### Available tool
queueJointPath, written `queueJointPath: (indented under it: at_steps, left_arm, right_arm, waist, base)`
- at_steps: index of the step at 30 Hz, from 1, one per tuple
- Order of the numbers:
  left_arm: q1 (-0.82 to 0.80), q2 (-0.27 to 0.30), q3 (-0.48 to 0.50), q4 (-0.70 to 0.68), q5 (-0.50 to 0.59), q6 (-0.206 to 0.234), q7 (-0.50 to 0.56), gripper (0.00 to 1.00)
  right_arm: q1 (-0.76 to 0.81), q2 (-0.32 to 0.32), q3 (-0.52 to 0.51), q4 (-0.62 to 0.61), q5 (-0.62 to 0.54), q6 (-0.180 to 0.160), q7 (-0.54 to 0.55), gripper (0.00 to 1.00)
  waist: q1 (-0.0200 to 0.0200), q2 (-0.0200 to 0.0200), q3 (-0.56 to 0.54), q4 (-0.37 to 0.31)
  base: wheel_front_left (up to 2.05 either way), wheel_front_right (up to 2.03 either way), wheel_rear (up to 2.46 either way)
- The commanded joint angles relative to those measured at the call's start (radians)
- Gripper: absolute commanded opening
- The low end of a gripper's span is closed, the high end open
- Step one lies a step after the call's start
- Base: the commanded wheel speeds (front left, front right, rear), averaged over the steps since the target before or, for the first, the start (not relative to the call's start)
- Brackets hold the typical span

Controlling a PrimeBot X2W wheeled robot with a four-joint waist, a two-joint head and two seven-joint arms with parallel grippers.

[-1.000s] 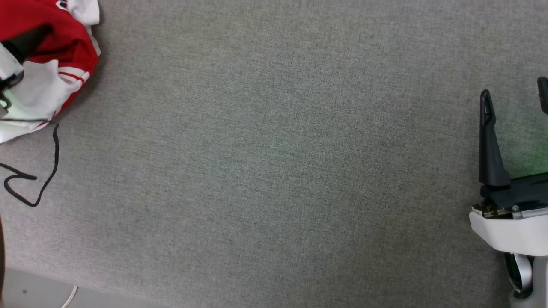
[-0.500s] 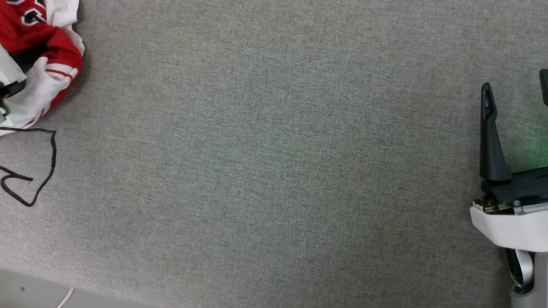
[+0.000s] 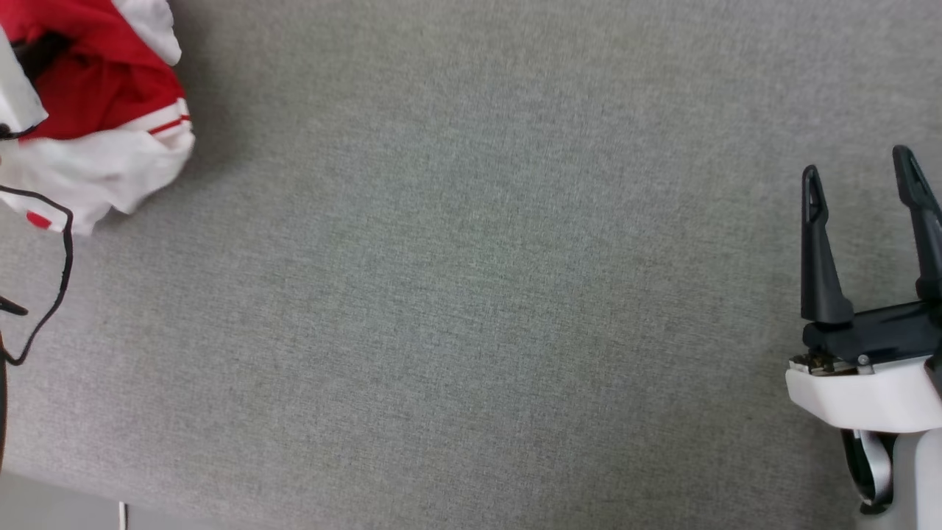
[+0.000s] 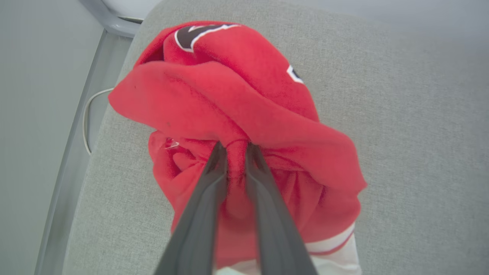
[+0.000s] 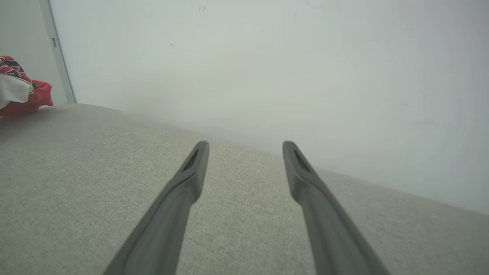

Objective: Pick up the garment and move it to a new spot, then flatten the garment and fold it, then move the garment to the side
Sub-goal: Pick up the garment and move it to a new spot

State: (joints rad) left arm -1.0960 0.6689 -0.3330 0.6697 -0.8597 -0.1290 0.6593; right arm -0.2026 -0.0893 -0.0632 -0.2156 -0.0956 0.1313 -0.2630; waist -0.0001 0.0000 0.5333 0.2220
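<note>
Subject: the garment [image 4: 237,95], a red jersey shirt with white sleeves and red-striped trim. It is bunched into a heap at the far left of the grey fabric-covered surface [image 3: 471,294], close to that surface's edge. In the head view it sits in the upper left corner [image 3: 103,110], with a white sleeve lowermost. Parts of black, white-outlined lettering show on the top folds in the left wrist view.

Left gripper [image 4: 236,147]: its jaws are nearly together and clamped on a pinched ridge of red fabric at the middle of the heap. Whether the heap is resting on the surface or raised off it cannot be told.

Right gripper [image 3: 857,162]: positioned at the far right of the surface, well apart from the garment. Its jaws stand wide apart with nothing between them [image 5: 246,145], and its fingers are angled low over the bare cloth.

Other items: a thin black cable [image 3: 62,250] loops just below the garment at the left edge. A white cable [image 4: 88,118] lies beyond the surface's edge, and a pale wall [image 5: 267,57] stands behind.
</note>
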Motion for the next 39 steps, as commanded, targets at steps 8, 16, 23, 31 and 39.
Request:
queueJointPath:
  at_steps: [8,16,23,31,39]
  left_arm:
    - [-0.078,0.064,-0.169,-0.18,-0.021,0.0,-0.012,0.0]
    - [-0.158,0.067,-0.319,-0.343,-0.018,0.0,-0.001,0.0]
    - [-0.202,0.007,-0.459,-0.441,-0.016,0.0,0.0,0.0]
    - [-0.211,-0.112,-0.643,-0.471,0.0,0.0,-0.025,0.0]
    - [-0.223,-0.261,-0.882,-0.454,-0.024,-0.001,-0.086,0.0]
  right_arm:
    - [0.045,0.033,-0.014,0.034,0.028,-0.001,-0.003,1.0]
    - [0.053,0.041,-0.018,0.052,0.068,-0.001,-0.003,1.0]
    - [0.042,0.04,-0.022,0.058,0.109,-0.001,-0.003,1.0]
    - [0.035,0.041,-0.028,0.061,0.14,-0.001,-0.003,1.0]
    - [0.025,0.04,-0.029,0.062,0.162,-0.001,-0.003,1.0]
  waist:
    - [0.0001,0.0,-0.144,-0.036]
    - [0.0001,0.0,-0.197,-0.108]
    - [0.0001,0.0,-0.201,-0.206]
    - [0.0001,0.0,-0.187,-0.296]
    - [0.0001,0.0,-0.166,-0.358]
  base:
    - [0.0,0.0,0.0]
    - [0.0,0.0,0.0]
    - [0.0,0.0,0.0]
    - [0.0,0.0,0.0]
    - [0.0,0.0,0.0]
